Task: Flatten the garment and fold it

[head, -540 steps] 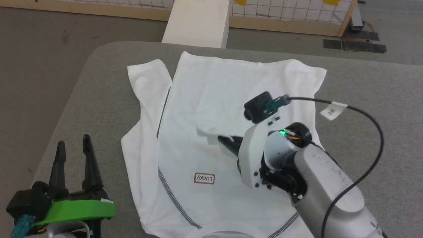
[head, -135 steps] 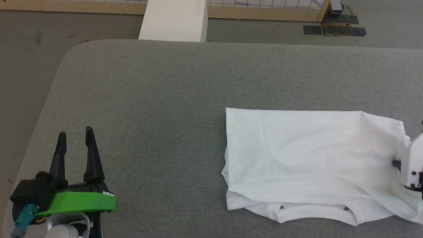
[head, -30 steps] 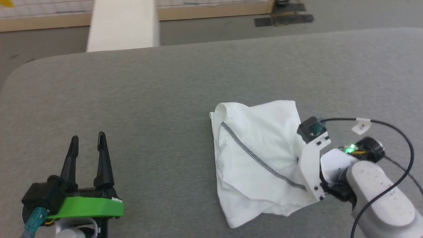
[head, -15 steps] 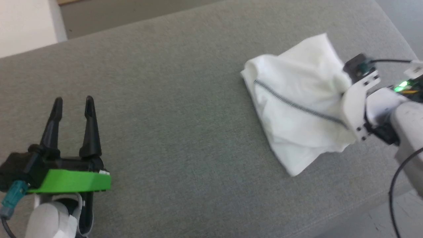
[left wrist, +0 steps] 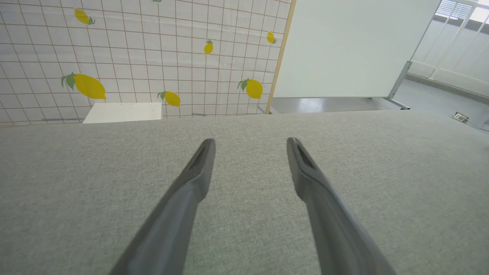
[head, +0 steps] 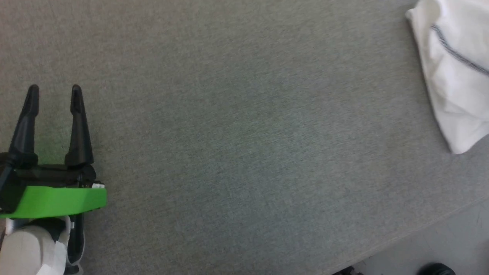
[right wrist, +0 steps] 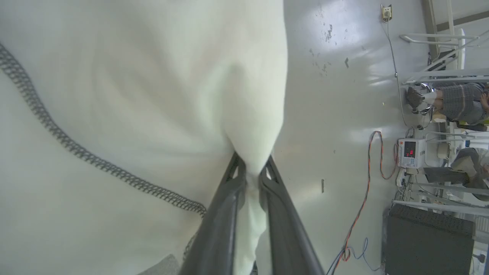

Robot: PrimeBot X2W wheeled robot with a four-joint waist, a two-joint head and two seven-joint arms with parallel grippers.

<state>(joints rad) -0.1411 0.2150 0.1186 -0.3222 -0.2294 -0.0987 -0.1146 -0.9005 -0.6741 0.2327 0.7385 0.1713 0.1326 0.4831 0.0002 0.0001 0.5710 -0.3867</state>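
Head camera has swung since half a second ago. The whole picture has slid, so I log that as the robot turning, not as things moving. The grey tabletop point(head: 244, 152) now takes up most of the head view, with a strip of floor point(head: 450, 244) past its edge at the lower right.

Garment point(head: 454, 88): eighteen seconds back it lay spread flat, four and a half seconds back it was a long folded band, and one second back a compact bundle. It is the same bundle now, cut off by the upper right corner of the head view, near that tabletop edge. I cannot tell whether it rests on the surface or hangs just above it. Judgement: flattening and the main folds are done. What is left is to set the bundle down and let go.

Right tool point(right wrist: 251, 158): fingers pressed nearly together, pinching a bunched ridge of the white cloth, unchanged over the last second. Past the pinched fold the right wrist view shows floor, so the grip sits at the bundle's outer edge. The zigzag seam point(right wrist: 76, 148) runs slantwise across the cloth beside the fingers.

Left tool point(head: 55, 88): spread wide, empty, over bare tabletop, well apart from the garment. Opening unchanged.

Containers: one candidate, the white box point(left wrist: 122, 112) beyond the tabletop's far edge. Its top face is plain, and I cannot tell what is inside. The garment is not in it.
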